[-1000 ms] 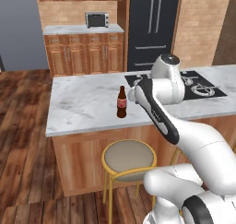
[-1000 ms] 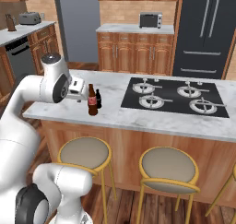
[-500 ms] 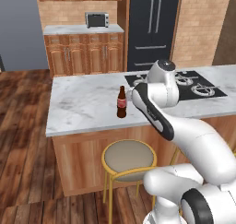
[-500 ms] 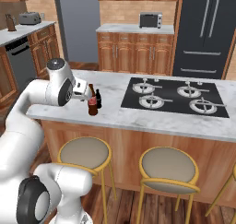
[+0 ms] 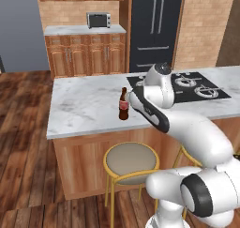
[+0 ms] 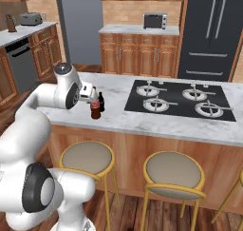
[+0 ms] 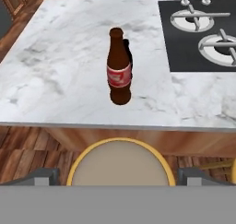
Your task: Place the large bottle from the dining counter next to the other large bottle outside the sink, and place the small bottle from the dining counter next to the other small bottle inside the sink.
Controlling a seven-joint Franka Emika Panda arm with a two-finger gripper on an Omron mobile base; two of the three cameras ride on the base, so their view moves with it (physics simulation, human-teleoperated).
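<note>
Both base views flank the dining counter (image 5: 84, 105); hand view looks down closer.

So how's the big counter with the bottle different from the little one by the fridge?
The big counter holds a black stove and a brown bottle; the little counter holds a microwave. The big counter has stools in front; the little counter has cupboard doors. Both have pale tops over wood.

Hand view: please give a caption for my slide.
Brown glass bottle with red label standing upright on the white-grey marble dining counter, left of the black stove plate.
</note>
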